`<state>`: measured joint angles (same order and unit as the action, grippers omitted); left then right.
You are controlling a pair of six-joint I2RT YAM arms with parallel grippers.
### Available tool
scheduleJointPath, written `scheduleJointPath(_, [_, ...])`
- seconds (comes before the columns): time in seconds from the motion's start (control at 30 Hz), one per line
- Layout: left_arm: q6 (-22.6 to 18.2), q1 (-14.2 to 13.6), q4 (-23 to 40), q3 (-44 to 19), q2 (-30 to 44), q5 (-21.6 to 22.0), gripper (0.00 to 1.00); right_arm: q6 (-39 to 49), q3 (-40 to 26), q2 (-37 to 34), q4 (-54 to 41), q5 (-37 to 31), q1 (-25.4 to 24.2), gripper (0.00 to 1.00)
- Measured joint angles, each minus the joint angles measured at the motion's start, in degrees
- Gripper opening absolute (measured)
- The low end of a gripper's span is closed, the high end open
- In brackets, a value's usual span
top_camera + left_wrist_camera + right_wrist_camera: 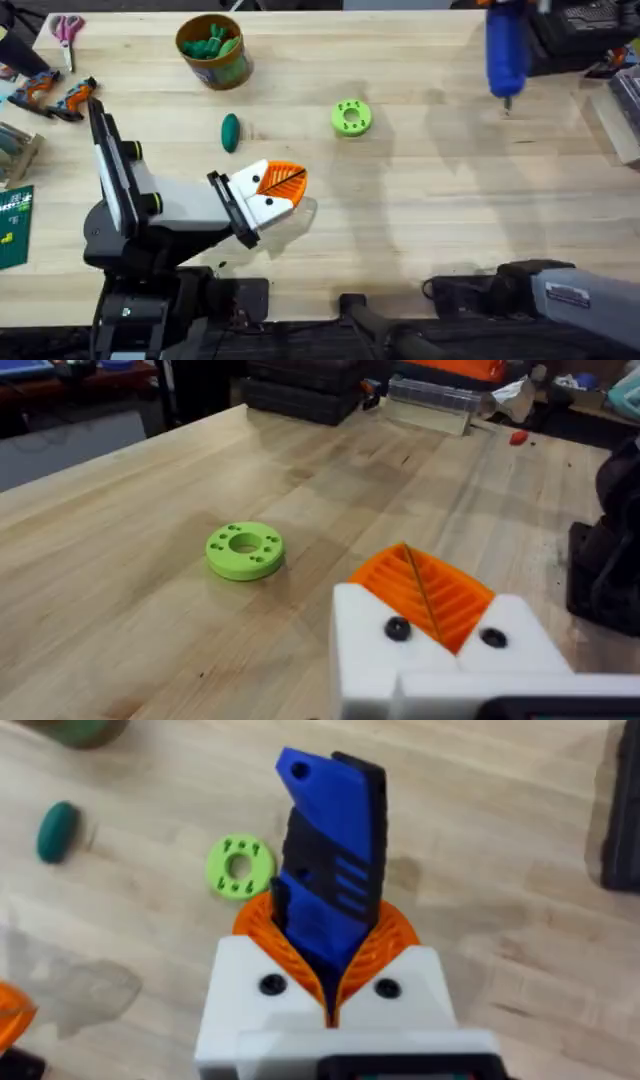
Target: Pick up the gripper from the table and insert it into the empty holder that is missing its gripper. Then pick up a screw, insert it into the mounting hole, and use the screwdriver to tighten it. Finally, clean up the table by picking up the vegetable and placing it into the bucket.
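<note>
Over the far right of the table, the right gripper (330, 982) is clamped on the screwdriver (333, 870), its orange pads pressed against both sides of the blue body; in the overhead view the tool hangs tip-down well above the wood. Near the left side, the left gripper (272, 190) is held still well above the table with its orange pads brought together and nothing visible between them. The vegetable (230, 132) lies loose on the table, between the bucket (214, 52) farther back and the left gripper, with the green ring (350, 117) off to its right. Both of the left gripper's white blocks carry orange fingers, so the insertion looks finished and tightening the screw looks like the next step, before cleanup. The main risk now is the screwdriver: held high, it could slip or tilt in the pads if the arm swings. The vegetable's rounded shape could also roll or squirt sideways under an off-centre pinch.
</note>
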<state>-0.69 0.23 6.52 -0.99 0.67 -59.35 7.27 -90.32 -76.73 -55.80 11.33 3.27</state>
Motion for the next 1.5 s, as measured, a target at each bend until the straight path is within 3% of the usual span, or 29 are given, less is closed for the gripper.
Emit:
scheduleJointPath(0.2, [0.0, 0.0, 0.0, 0.0, 0.0, 0.0, 0.005, -0.7, 3.6, 9.9, 0.4, 0.4, 0.0, 0.027])
scheduleJointPath(0.33, [0.0, 0.0, 0.0, 0.0, 0.0, 0.0, 0.005, -4.0, 12.3, 17.3, 8.7, 0.6, 0.0, 0.027])
scheduleJointPath(0.5, [0.0, 0.0, 0.0, 0.0, 0.0, 0.0, 0.005, -10.9, 23.8, 21.6, 21.0, 0.6, 0.0, 0.027])
scheduleJointPath(0.77, [0.0, 0.0, 0.0, 0.0, 0.0, 0.0, 0.004, -16.3, 36.0, 17.3, 42.8, 9.2, 0.0, 0.027])
scheduleJointPath(1.07, [0.0, 0.0, 0.0, 0.0, 0.0, 0.0, 0.004, -14.1, 36.8, 7.6, 68.7, 32.6, 0.3, 0.027])
scheduleJointPath(1.23, [0.0, 0.0, 0.0, 0.0, 0.0, 0.0, 0.004, -14.1, 36.8, 5.4, 74.6, 39.1, 3.2, 0.027])
scheduleJointPath(1.5, [0.0, 0.0, 0.0, 0.0, 0.0, 0.0, 0.004, -15.3, 36.8, 5.2, 80.5, 42.5, 12.5, 0.027])
